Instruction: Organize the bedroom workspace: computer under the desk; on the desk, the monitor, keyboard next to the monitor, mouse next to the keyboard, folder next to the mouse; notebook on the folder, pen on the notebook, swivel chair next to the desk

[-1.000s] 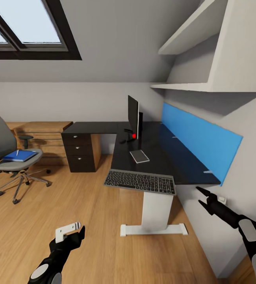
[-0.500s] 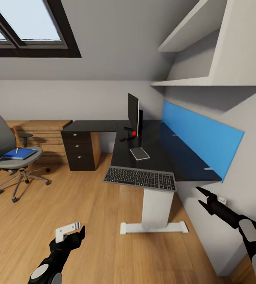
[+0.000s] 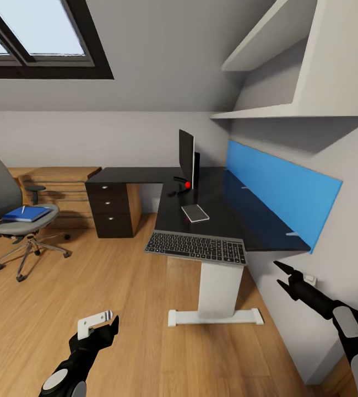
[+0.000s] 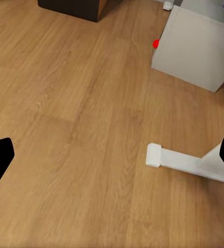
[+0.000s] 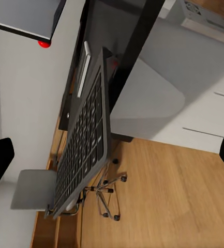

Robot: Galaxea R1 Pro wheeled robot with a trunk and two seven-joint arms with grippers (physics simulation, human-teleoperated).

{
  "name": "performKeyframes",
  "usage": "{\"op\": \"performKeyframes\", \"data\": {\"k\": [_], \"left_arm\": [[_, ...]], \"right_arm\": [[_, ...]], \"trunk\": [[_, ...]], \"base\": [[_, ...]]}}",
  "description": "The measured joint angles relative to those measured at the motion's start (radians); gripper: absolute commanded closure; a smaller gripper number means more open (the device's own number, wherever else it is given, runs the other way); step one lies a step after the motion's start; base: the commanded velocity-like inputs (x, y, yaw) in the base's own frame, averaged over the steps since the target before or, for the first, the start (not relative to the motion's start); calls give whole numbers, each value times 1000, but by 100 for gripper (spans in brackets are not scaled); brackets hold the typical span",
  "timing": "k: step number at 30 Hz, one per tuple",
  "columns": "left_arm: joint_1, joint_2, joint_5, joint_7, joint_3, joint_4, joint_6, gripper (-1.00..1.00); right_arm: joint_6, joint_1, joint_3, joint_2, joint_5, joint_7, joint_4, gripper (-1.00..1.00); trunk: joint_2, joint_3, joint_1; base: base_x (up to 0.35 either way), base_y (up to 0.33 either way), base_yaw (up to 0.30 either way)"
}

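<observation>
The black-topped desk (image 3: 223,220) runs along the right wall, with the monitor (image 3: 186,157) standing edge-on near its corner. A small black mouse (image 3: 172,194) lies by the monitor's stand. The grey notebook (image 3: 195,213) is in the middle of the top. At the near end the keyboard (image 3: 196,247) overhangs the edge. The swivel chair (image 3: 8,218) stands far left on the floor, with the blue folder (image 3: 26,214) and a pale pen (image 3: 23,209) on its seat. A grey computer (image 4: 194,46) with a red dot sits beyond the desk's white foot (image 4: 184,163). My left gripper (image 3: 103,322) hangs open over the floor. My right gripper (image 3: 278,274) is open below the desk's near end.
A black drawer unit (image 3: 113,212) stands under the desk's left wing, beside a low wood cabinet (image 3: 58,190). A blue panel (image 3: 281,193) and white shelves (image 3: 289,116) line the right wall. The desk's white leg (image 3: 217,289) stands ahead, with open wood floor (image 3: 118,275) between it and the chair.
The whole head view has shifted slightly, so the camera moved. Both arms hold the same pose and nothing on the desk or chair has changed place.
</observation>
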Motion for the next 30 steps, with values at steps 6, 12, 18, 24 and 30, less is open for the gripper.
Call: {"op": "performKeyframes", "data": {"k": [6,12,18,24,30], "left_arm": [[0,1,-1,0,0,1,0,-100],[0,2,-2,0,0,1,1,-100],[0,2,-3,0,-2,1,-1,-100],[0,2,-3,0,-3,2,-1,-100],[0,2,-3,0,-3,2,0,-100]], "right_arm": [[-2,0,-1,2,-1,-1,0,-100],[-3,0,-2,3,-2,-2,0,-100],[-4,0,-2,2,-2,-3,0,-100],[-3,0,-2,0,-1,-3,0,-100],[-4,0,-1,1,0,-5,1,-100]], "trunk": [[0,0,0],[0,0,0],[0,0,0],[0,0,0],[0,0,0]], "base": [[11,5,0],[135,92,0],[67,20,0],[204,4,0],[60,4,0]]}}
